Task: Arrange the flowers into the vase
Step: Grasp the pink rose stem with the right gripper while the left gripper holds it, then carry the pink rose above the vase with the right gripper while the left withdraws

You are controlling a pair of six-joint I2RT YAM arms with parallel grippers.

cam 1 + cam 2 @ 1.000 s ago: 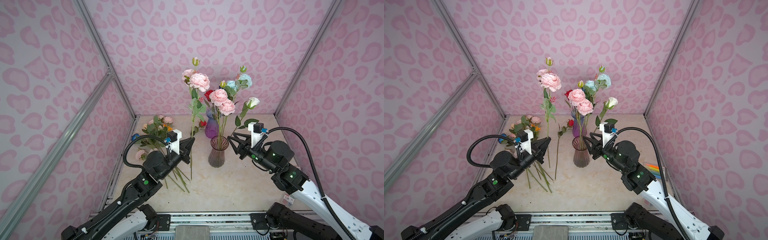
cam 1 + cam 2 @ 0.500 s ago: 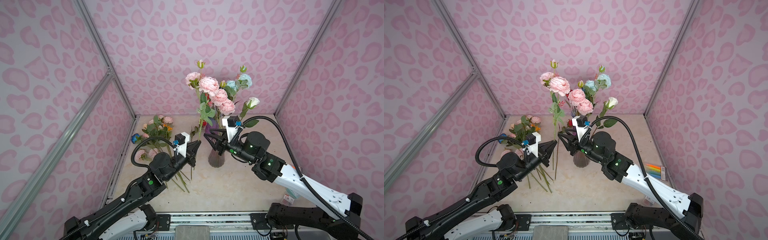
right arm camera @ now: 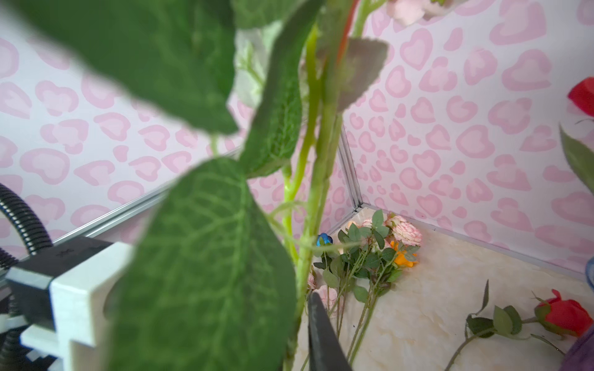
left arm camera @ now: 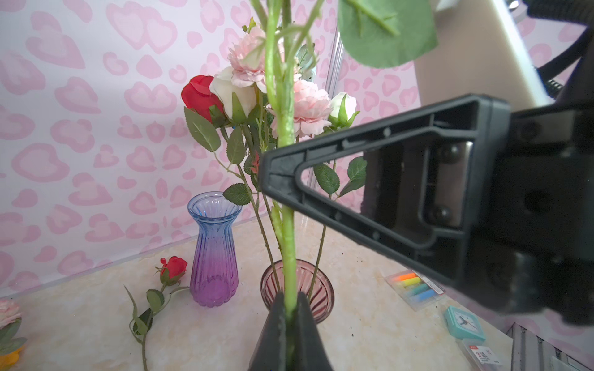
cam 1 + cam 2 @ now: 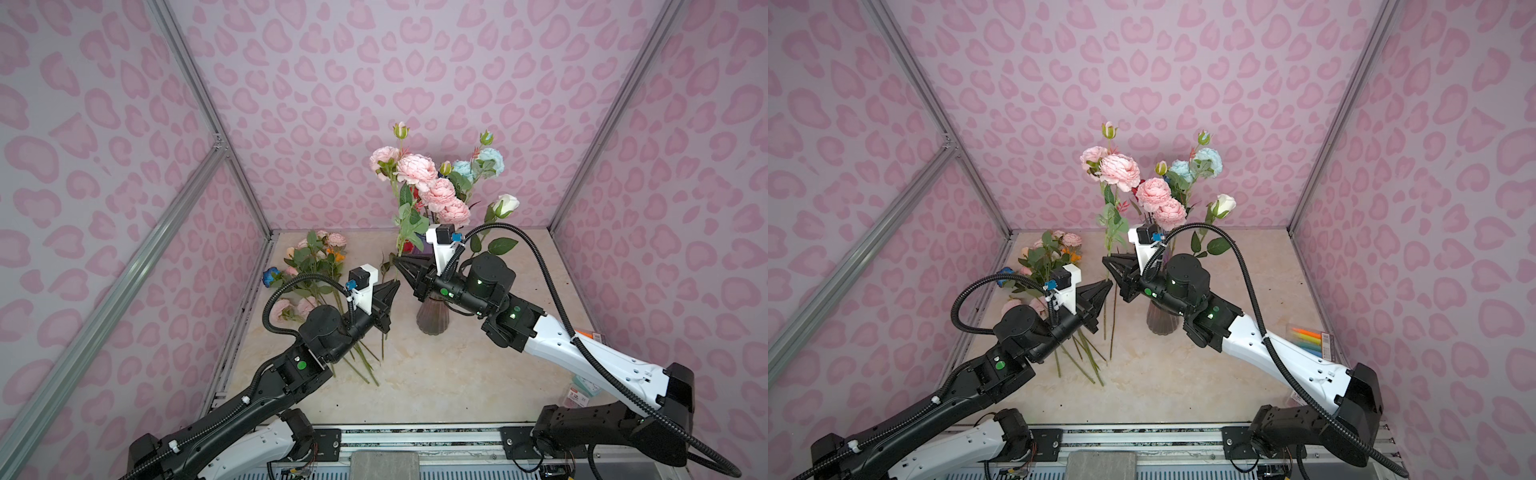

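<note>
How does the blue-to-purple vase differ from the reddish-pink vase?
The blue-to-purple vase fades from blue to purple; the reddish-pink vase is one smoky pink. The blue-to-purple vase looks empty; the reddish-pink vase holds several flowers. Both are ribbed glass, upright on the table.

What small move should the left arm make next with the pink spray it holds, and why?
Probably open the left jaws. They clamp the spray low on its stem, and the right jaws look shut on the same stem just above. The right arm could then likely carry it alone to the reddish-pink vase beside it.
</note>
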